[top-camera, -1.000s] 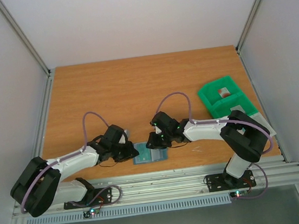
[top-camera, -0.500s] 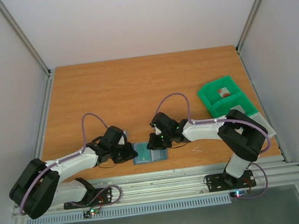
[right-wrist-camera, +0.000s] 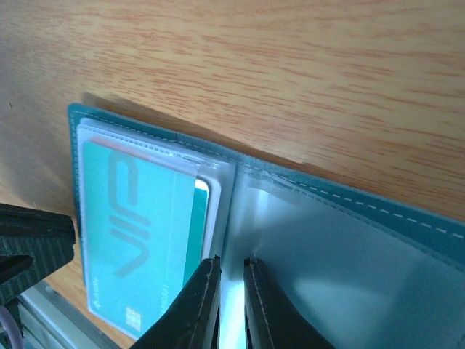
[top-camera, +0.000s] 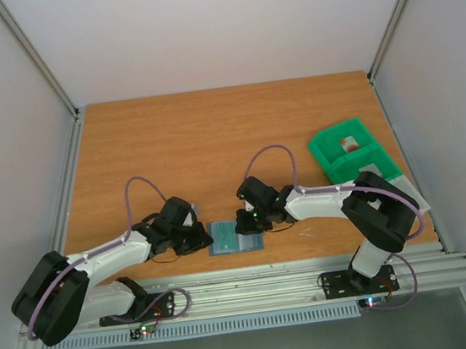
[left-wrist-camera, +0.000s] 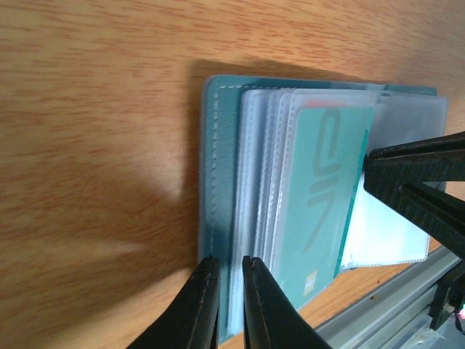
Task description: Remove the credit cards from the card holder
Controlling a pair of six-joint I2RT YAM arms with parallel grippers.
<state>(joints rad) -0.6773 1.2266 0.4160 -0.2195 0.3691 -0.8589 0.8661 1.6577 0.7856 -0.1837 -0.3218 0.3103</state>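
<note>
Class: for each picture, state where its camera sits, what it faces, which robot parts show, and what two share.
Top external: fixed above and behind, looking down at the table; both arms, left pincer and right pincer at the card holder.
Left wrist: on left arm, facing the holder; own pincer below, right pincer beside.
Right wrist: on right arm, facing the holder; own pincer below.
Shared: both wrists see the teal VIP card.

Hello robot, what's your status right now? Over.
Left gripper is just above card holder edge. Right gripper is at its clear sleeve. Teal card inside pocket. Nothing blocking.
</note>
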